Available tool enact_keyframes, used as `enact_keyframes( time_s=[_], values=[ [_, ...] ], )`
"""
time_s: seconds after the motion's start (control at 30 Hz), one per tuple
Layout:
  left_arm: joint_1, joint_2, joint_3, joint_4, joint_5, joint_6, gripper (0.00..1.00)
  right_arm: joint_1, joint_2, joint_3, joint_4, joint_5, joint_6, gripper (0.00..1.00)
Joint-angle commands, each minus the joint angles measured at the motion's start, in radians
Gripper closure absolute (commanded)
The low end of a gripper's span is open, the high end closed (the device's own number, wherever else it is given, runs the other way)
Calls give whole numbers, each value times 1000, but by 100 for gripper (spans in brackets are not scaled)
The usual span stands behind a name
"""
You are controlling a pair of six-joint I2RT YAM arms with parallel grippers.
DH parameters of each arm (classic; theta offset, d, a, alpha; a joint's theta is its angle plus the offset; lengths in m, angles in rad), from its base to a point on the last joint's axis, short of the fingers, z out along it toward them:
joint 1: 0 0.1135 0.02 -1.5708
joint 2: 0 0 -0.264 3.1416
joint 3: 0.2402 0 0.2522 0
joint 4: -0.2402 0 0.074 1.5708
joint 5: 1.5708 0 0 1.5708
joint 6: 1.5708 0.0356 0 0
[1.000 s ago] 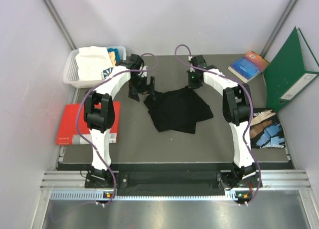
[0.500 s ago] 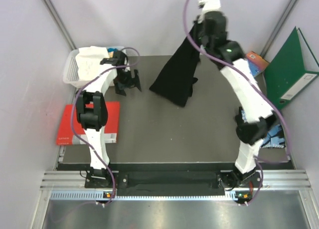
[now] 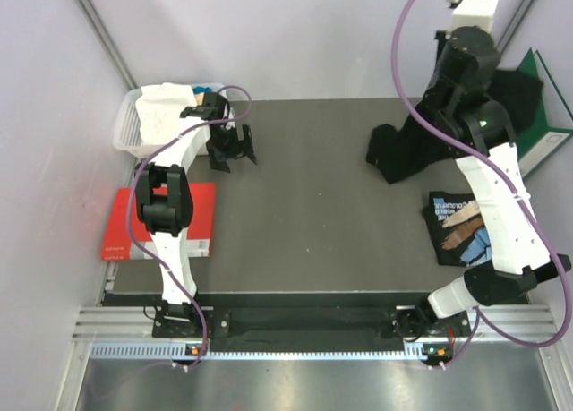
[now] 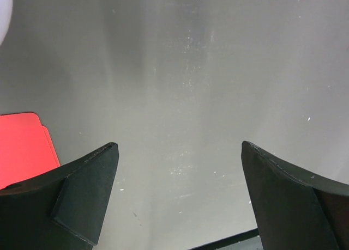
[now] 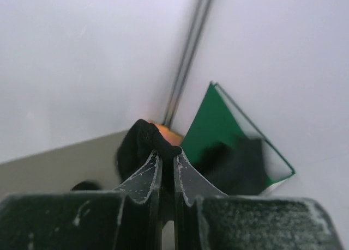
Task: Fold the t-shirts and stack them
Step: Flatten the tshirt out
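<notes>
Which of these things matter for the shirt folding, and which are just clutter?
For the job: black shirt, held in the right gripper; white shirt and teal shirt in the bin.
Lying about: red book, magazine, green folder.

Bright, even light from overhead; shadows fall soft. Seen from the left wrist, the worktop (image 4: 191, 70) wears a pale sheen. From the right wrist, the green folder (image 5: 215, 125) looks blurred and soft.
</notes>
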Motion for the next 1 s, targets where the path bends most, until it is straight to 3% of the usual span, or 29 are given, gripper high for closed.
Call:
enact_keyframes(
  time_s=[0.0, 0.07, 0.2, 0.33, 0.43, 0.5, 0.6, 0.63, 0.7, 0.97],
  values=[
    [4, -72, -4, 31, -5, 7, 2, 130, 12, -4, -113, -61, 55, 100],
    [4, -76, -4, 28, -16, 11, 2, 190, 45, -32, -174, -126, 98, 100],
    [4, -79, -5, 23, -33, 11, 2, 409, 157, -109, -315, -428, 201, 100],
    [4, -82, 5, 22, -34, 7, 1, 576, 383, 30, -490, -746, 236, 100],
    [4, -81, 22, 8, -55, 11, 1, 650, 608, 257, -667, -888, 225, 84],
    [4, -82, 36, 0, -66, 18, 1, 656, 596, 226, -629, -969, 242, 82],
    [3, -84, 35, -7, -50, 22, 1, 638, 499, 154, -552, -844, 258, 63],
    [0, -84, 28, -6, -42, 24, 1, 627, 463, 87, -517, -807, 259, 35],
    [-6, -91, -7, 3, -20, 24, 1, 573, 358, 8, -414, -761, 300, 3],
    [-86, -118, -143, 35, 41, 44, 1, 272, 196, -265, -362, -672, 432, 0]
  ],
)
